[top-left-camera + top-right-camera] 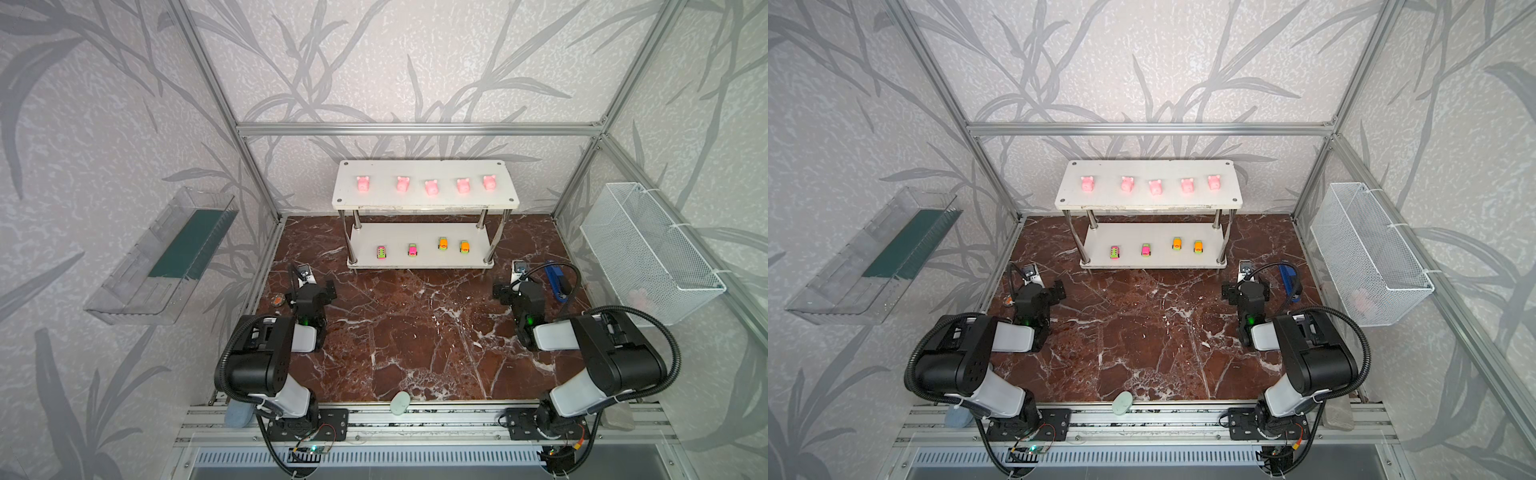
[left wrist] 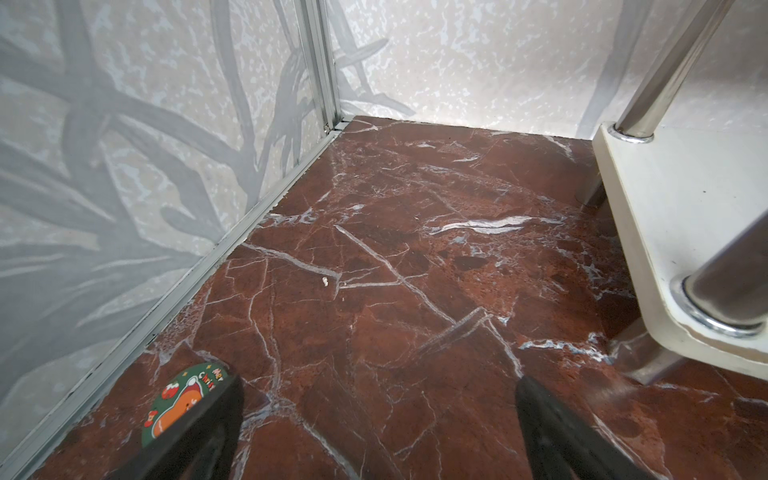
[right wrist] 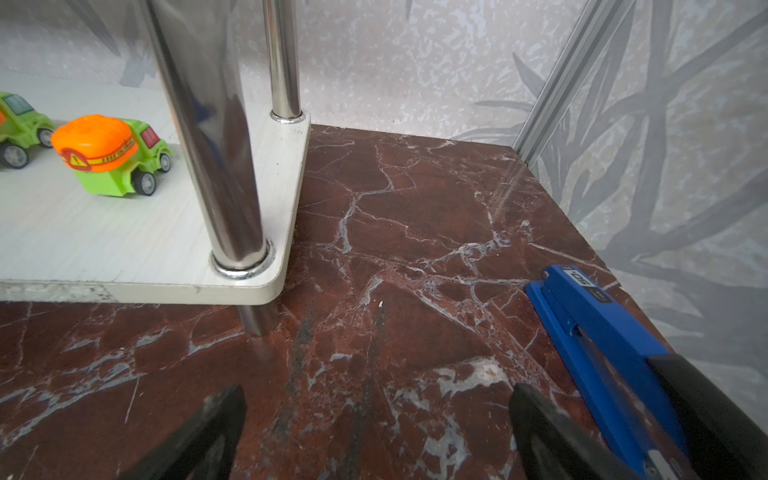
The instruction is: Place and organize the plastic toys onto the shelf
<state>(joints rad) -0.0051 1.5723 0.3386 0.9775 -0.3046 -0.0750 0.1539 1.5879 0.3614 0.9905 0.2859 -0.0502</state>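
wrist views: left gripper (image 2: 378,384) and right gripper (image 3: 376,391) hang low, angled downward, jaws apart.

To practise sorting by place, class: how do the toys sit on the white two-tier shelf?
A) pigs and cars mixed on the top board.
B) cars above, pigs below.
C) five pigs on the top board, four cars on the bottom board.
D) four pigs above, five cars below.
C: five pink pigs line the top board and four small cars sit on the bottom board.
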